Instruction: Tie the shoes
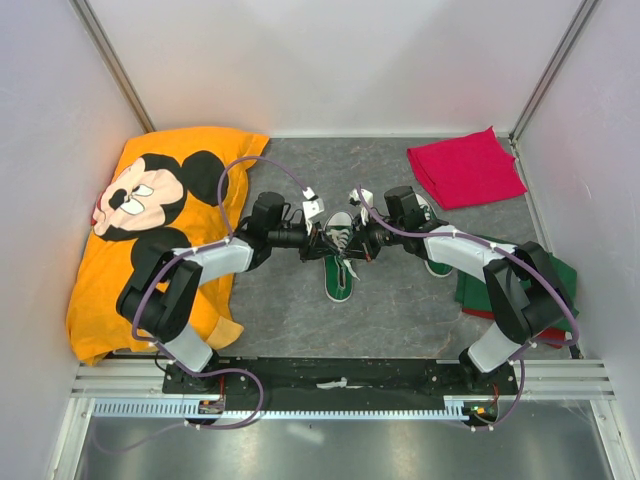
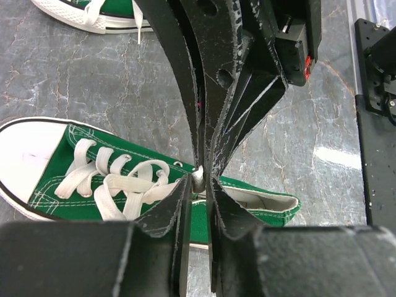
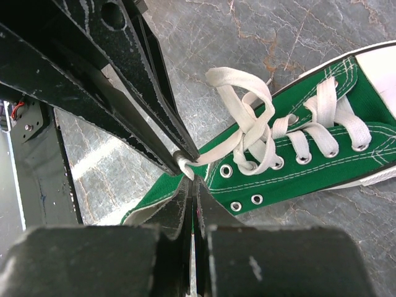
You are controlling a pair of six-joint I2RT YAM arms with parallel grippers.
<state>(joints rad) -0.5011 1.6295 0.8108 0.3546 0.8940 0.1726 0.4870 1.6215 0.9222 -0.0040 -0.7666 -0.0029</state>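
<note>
A shoe (image 1: 339,278) is being shown lying flat at the middle of the table (image 1: 290,320), heel toward the arm bases. Its white lace (image 3: 244,133) is being pinched just over the heel opening by the left gripper (image 2: 198,185) and the right gripper (image 3: 192,182). Both are being held closed on the same stretch of lace, fingertips touching or nearly so. A loose loop is being left over the eyelets. The second shoe (image 2: 80,12) is being seen well apart, toward the right arm. An orange shirt (image 1: 160,230) is being seen at the left, a red cloth (image 1: 465,168) at the far right, and a green cloth (image 1: 560,275) under the right arm.
</note>
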